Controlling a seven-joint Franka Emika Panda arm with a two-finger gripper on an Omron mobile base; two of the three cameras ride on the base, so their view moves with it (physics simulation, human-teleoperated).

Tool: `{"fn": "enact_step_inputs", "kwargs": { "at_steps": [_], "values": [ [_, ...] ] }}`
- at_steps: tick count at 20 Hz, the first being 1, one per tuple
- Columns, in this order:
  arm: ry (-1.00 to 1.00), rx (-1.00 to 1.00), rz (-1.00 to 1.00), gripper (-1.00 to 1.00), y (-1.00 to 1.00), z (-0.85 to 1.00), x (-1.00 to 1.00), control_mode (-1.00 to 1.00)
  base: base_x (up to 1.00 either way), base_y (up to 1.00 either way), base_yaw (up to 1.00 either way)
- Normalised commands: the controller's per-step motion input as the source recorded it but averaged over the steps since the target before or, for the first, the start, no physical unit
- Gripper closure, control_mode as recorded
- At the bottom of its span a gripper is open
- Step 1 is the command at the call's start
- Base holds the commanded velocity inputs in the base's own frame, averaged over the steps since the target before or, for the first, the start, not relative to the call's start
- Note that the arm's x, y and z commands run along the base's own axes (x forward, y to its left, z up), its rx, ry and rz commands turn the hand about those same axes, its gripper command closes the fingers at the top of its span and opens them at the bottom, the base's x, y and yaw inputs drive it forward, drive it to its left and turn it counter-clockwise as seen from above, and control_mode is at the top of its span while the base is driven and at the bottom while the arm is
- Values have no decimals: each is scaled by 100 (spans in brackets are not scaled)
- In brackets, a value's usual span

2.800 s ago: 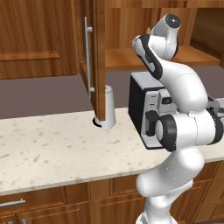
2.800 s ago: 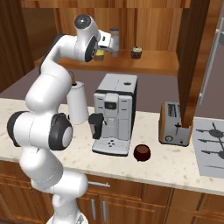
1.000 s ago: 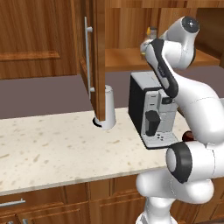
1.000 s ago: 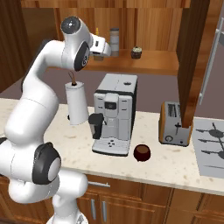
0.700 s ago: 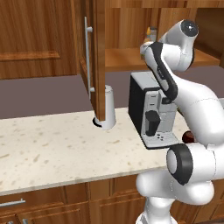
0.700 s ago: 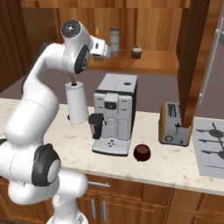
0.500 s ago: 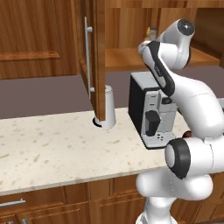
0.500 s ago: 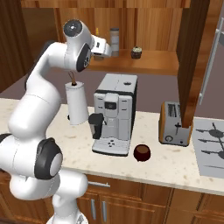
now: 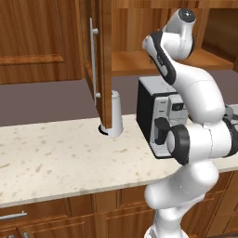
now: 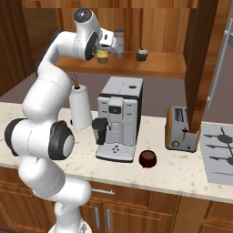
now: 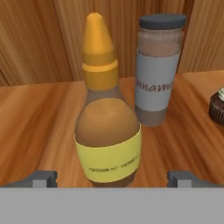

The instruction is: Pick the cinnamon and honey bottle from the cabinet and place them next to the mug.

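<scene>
Amber honey bottle upright, cap up, cinnamon upright

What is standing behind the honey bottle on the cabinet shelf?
Behind the honey bottle, slightly to its right in the hand view, stands the cinnamon, upright on the cabinet shelf. The bottle covers the jar's lower left edge. Beyond is the wooden back wall.

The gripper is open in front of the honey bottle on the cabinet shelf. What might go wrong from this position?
1. The cinnamon stands close behind and right of the honey bottle; pushing further in may knock it over.
2. The gripper is open with the bottle centred between the fingertips, but they sit low at its base, so a grasp there might tip the tall bottle.
3. The small dark item at the right may be bumped.
</scene>
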Motion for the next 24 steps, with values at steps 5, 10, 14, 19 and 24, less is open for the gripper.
{"fn": "enact_step_inputs", "kwargs": {
  "at_steps": [5,10,14,19,24],
  "values": [
    [2,0,0,-100,0,0,4,-100,0,0,0],
    [4,0,0,-100,0,-15,0,-100,0,0,0],
    [1,0,0,-100,0,-29,0,-100,0,0,0],
    [0,0,0,-100,0,-13,4,-100,0,0,0],
    [0,0,0,-100,0,0,31,-100,0,0,0]
  ]
}}
